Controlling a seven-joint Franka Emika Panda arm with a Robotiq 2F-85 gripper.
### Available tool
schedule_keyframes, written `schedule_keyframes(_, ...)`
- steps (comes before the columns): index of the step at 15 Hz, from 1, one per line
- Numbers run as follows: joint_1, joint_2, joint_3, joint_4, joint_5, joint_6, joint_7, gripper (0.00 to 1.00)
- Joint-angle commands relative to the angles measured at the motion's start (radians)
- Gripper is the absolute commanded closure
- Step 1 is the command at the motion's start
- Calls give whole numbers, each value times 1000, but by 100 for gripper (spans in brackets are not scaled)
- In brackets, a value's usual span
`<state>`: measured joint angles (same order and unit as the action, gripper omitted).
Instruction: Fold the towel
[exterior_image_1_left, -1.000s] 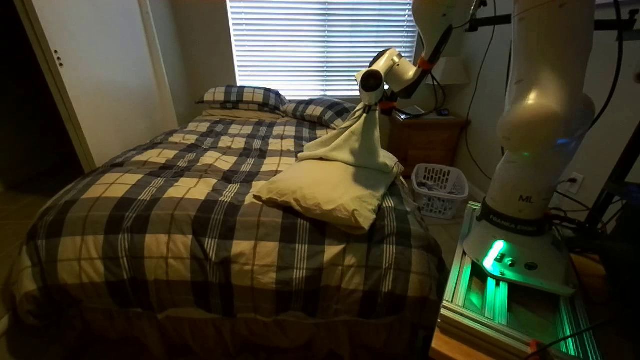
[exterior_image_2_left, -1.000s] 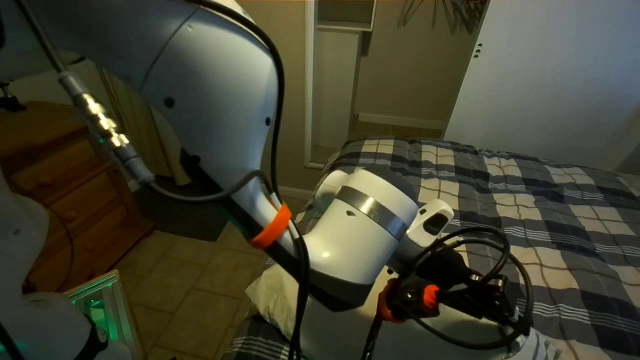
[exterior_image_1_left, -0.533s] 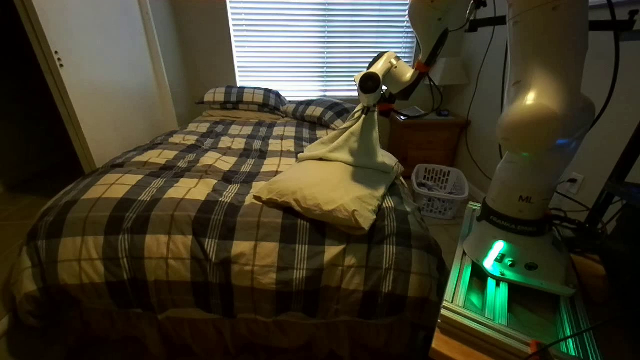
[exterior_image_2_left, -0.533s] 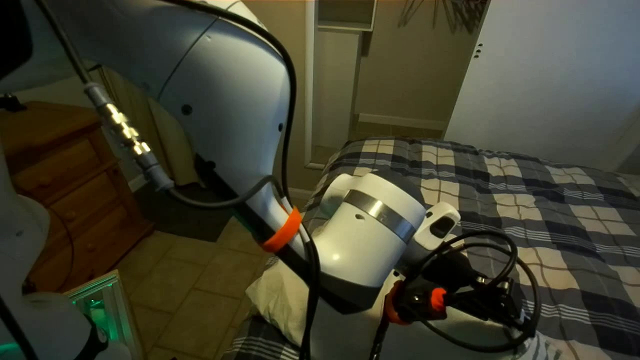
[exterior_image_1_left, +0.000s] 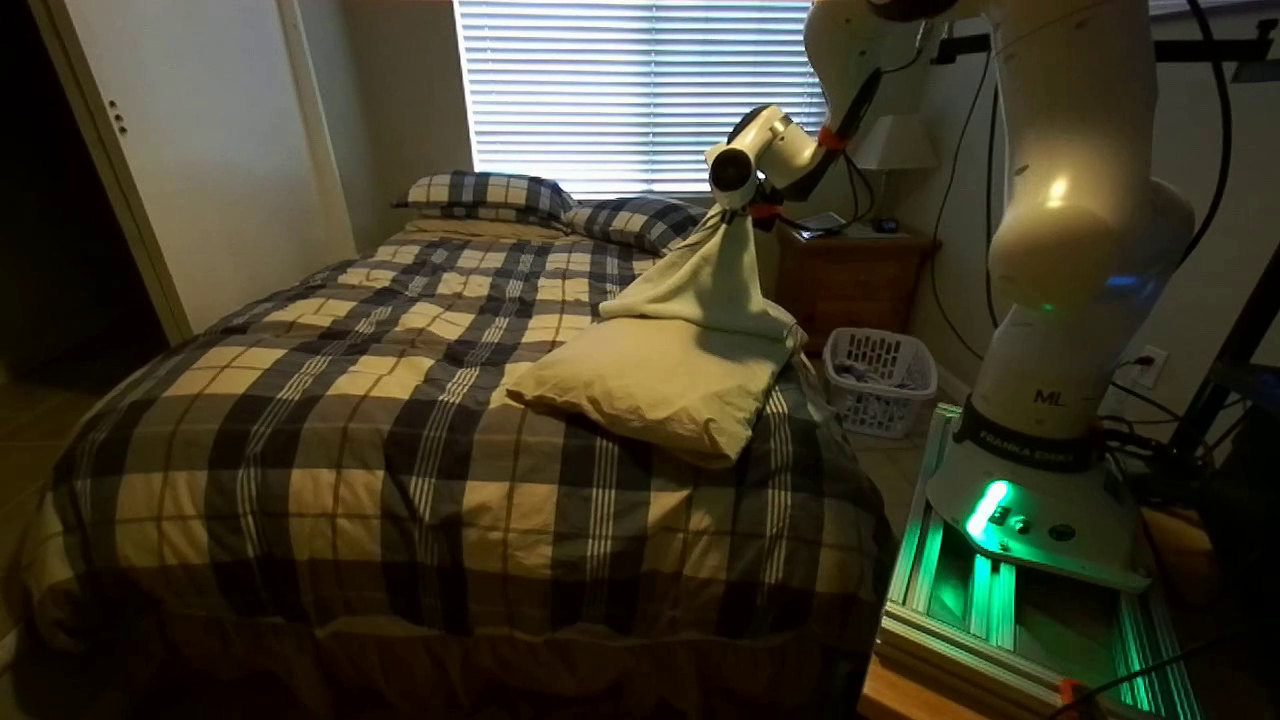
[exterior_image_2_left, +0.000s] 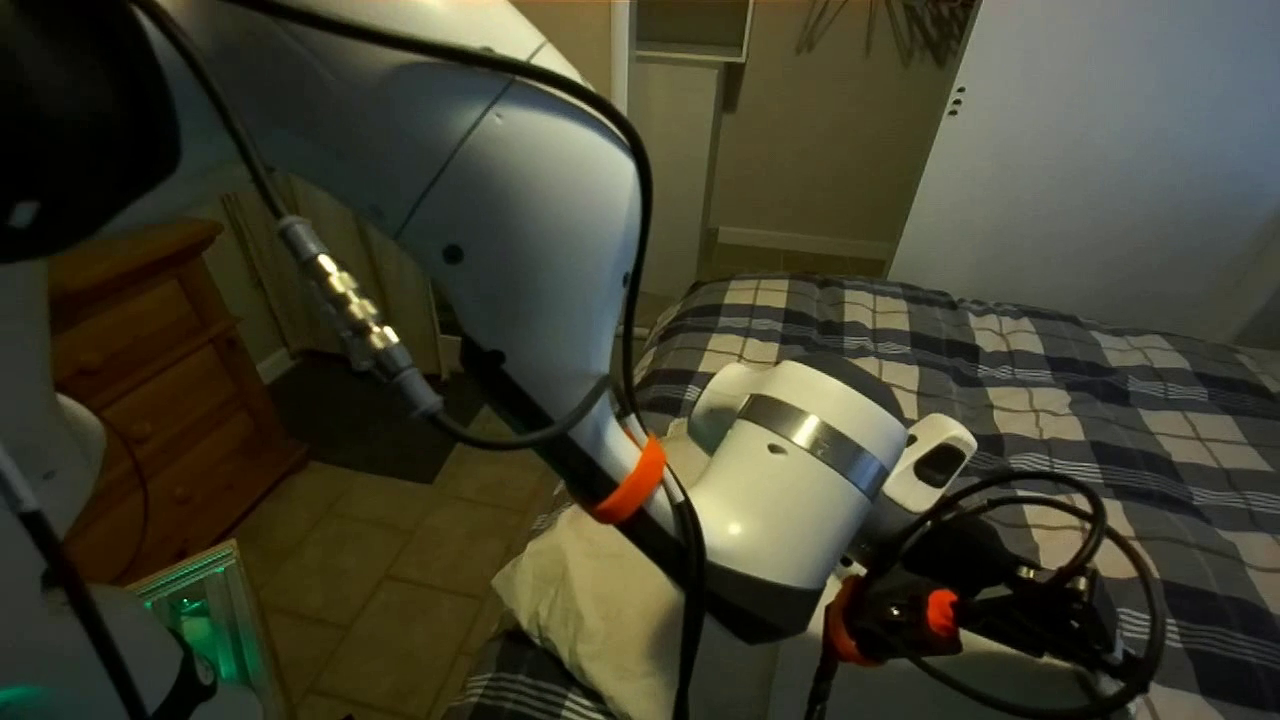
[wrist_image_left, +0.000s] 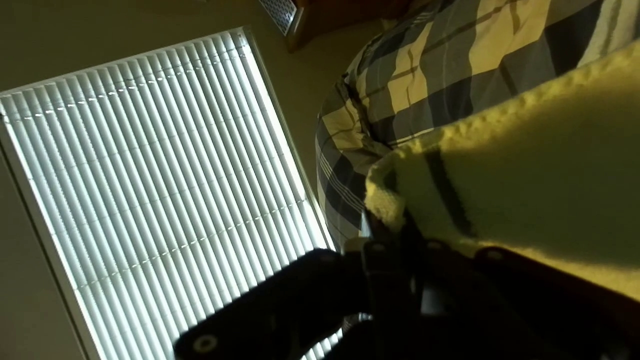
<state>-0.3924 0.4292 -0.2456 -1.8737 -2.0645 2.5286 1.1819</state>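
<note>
Wrist view brings us close to the tool (wrist_image_left: 391, 225): it is drawn together with no clear gap that we can make out, nipping what looks like a corner of the towel (wrist_image_left: 525, 190). From farther back, in an exterior view, we find the towel hanging from that grip in a slanting tent, its lower part resting on the far half of a cream pillow (exterior_image_1_left: 640, 385) on the right side of the plaid surface (exterior_image_1_left: 400, 400). So we count the grasp and the lift as done, and judge the fold itself only begun, since we see no layer laid flat over another. Whether the resting part is already doubled we cannot tell; the arm (exterior_image_2_left: 790, 520) covers most of that area in an exterior view. What is left, by our reckoning, is to bring the raised corner across, lower it onto the rest of the towel, let go and straighten the edges. We may need a further fold after that, as nothing tells us how many would make it finished.
</note>
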Motion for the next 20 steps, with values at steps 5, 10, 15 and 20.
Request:
schedule_keyframes(5, -99, 184, 50, 243, -37, 119, 14, 98)
schedule_keyframes(10, -150, 294, 73, 398, -33, 183, 26, 98)
schedule_keyframes(15, -183, 395, 89, 537, -32, 262, 50, 98)
schedule_keyframes(20, -205, 485, 107, 660, -18, 315, 45, 98)
